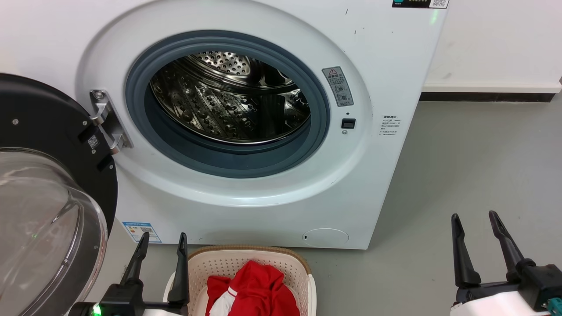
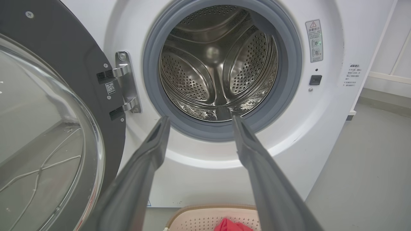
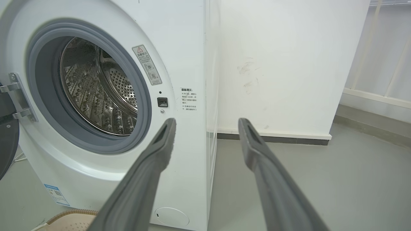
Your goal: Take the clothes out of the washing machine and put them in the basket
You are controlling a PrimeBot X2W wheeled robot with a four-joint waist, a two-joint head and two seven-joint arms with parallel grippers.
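- You have the large white front-loading washing machine (image 1: 263, 210) before you. Its black-framed glass door (image 1: 44, 131) is swung open to the left.
- The perforated steel drum (image 1: 228, 105) shows bare metal in all three views, with no red fabric in it.
- The near floor of the drum, just behind the grey rubber rim (image 1: 228, 164), is hidden from the head camera. A small item may possibly lie there, so call the drum empty with that reservation.
- The soft bright red clothes (image 1: 259, 285), one piece with a white panel, lie heaped inside the cream-white perforated plastic basket (image 1: 219, 263) with the brown woven-look rim. The basket stands on the grey floor (image 1: 461, 166), just in front of the machine and below the porthole.
- On that showing, the task looks finished or very nearly so. All that seems left is a check of the hidden strip.
- Your left gripper (image 1: 162, 239) sits just left of the basket, its fingers spread and holding nothing. The clothes lie to its right and a little nearer. You cannot tell whether a finger touches the rim.
- Your right gripper (image 1: 473, 217) is far off to the right over bare floor, its fingers parted and empty, well apart from the basket and clothes.
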